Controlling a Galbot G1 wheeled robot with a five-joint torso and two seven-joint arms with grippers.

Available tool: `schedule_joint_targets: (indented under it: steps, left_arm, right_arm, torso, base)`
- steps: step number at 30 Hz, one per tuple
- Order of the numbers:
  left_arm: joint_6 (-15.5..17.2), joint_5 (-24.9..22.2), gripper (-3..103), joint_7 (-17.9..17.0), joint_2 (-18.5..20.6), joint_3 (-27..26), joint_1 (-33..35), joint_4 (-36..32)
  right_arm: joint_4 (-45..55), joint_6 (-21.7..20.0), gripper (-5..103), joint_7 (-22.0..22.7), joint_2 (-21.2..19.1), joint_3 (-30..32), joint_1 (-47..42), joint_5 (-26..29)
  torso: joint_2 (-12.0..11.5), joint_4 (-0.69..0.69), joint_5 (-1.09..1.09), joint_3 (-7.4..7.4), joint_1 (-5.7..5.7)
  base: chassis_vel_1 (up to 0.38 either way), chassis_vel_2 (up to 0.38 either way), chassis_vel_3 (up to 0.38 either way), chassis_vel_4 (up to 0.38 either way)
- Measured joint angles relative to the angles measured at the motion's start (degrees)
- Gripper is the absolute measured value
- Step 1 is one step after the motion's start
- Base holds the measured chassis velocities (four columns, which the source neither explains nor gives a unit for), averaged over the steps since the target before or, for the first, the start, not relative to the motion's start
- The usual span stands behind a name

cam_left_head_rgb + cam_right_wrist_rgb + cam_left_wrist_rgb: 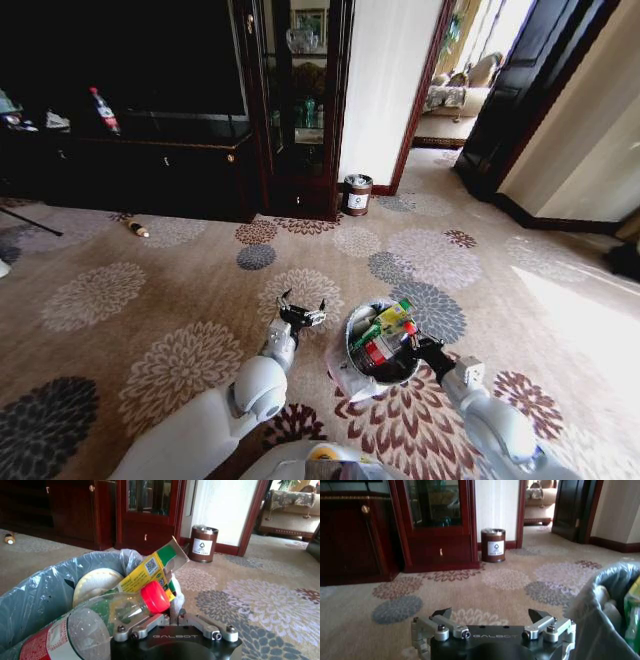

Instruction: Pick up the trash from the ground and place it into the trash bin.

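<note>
**Right claw at the bin rim, left claw open beside it**

Head view: the bin [352, 372], black with a pale liner, stands on the flowered carpet [170, 300] just in front of the robot; it holds trash: a clear bottle [385, 345] with a red label and red cap, and a yellow-green carton [392, 318]; the left claw [301, 309] hangs just left of the bin, fingers apart and holding nothing; the right claw [413, 345] sits at the bin's right rim, by the bottle's cap; a small bottle [135, 228] lies on the carpet far off to the left, near the dark cabinet [150, 170]; a brown bin [357, 194] stands by the wall beyond.

Left wrist view: the left claw [491, 614] is spread wide over bare carpet; the bin's liner [600, 607] rises close beside it; the brown bin [493, 545] stands by the cabinet.

Right wrist view: the right claw [172, 618] has its fingers drawn together on the liner at the bin's rim [176, 596]; the bottle [105, 618] lies just beside it, red cap next to the fingers; behind it lean the carton [147, 572] and a pale round packet [95, 583]; the far small bottle [8, 538] lies on the carpet.
</note>
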Motion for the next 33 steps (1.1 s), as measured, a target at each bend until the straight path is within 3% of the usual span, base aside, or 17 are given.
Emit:
schedule_joint_targets:
  steps: [7,12,21,24,33]
  left_arm:
    - [-1.8,5.7,100,-0.6,-4.2,-2.8,9.4,-1.1]
    - [-3.0,9.7,100,0.8,-4.4,-3.6,10.1,-0.5]
    - [-3.7,12.5,100,0.9,-3.9,-3.4,12.5,-1.0]
    - [-5.6,14.8,100,0.9,-3.9,-2.8,12.9,0.1]
    - [-5.8,15.5,100,1.0,-4.1,-1.2,11.5,1.1]
  right_arm:
    - [0.2,0.1,2,-0.2,0.8,-0.1,0.1,-0.8]
    - [0.5,0.2,2,-0.3,1.6,-0.3,-0.3,-1.7]
    - [1.0,0.2,2,-0.6,2.1,-1.4,-0.1,-2.6]
    - [1.0,0.2,2,-0.4,2.5,-1.7,-0.1,-3.2]
    - [2.0,-0.7,2,0.4,3.3,-1.7,-1.7,-4.9]
  torso:
    - [0.0,-0.04,0.02,0.0,0.0]
    - [0.0,-0.06,0.01,0.0,0.0]
    - [0.0,-0.03,0.01,0.0,0.0]
    - [0.0,0.0,0.02,0.0,0.0]
    - [0.0,-0.05,0.02,0.0,0.0]
  base:
    - [0.0,0.0,0.0,0.0]
    - [0.0,0.0,0.0,0.0]
    - [0.0,0.0,0.0,0.0]
    - [0.008,0.017,0.011,0.01]
    - [0.0,0.0,0.0,0.0]
